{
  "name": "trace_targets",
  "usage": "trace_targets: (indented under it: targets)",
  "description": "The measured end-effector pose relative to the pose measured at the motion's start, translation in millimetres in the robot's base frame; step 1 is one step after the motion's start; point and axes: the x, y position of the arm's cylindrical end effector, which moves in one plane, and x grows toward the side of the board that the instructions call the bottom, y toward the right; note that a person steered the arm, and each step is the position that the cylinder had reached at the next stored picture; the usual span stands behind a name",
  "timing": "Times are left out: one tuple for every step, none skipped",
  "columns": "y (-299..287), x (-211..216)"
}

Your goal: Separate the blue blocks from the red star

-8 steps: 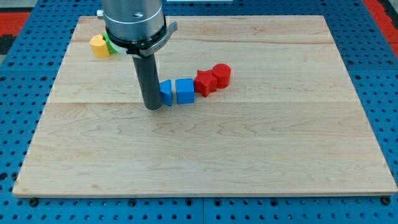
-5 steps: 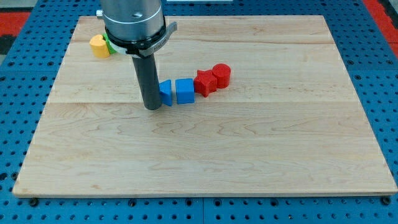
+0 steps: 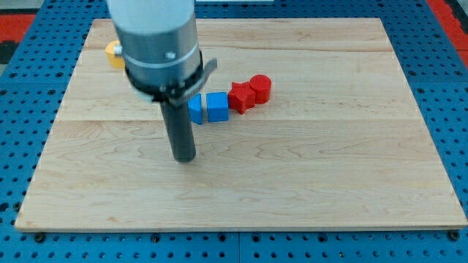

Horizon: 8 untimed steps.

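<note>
**Blocks in a row on a wooden board**

No words or labels can be read, and there are no boxes or bowls.

My tip (image 3: 185, 158) sits on the wooden board (image 3: 292, 190), below the blue blocks and a little to the view's left, not touching them. The arm has only a rod, so it holds nothing.

The partly hidden blue block (image 3: 196, 109) is close to the blue cube (image 3: 216, 107), not touching it. The red star (image 3: 240, 96) is just beside the cube. A red cylinder (image 3: 261, 86) touches the star.

A yellow block (image 3: 112, 52) peeks out at the view's top left. Around the board is a blue table with holes (image 3: 439, 88).
</note>
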Motion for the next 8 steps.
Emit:
trace_targets:
  targets:
    - [60,3]
    - [99,-47]
    - [88,-70]
    - [76,-77]
    - [95,-79]
    - [83,-116]
    - [25,-123]
    - [1,-118]
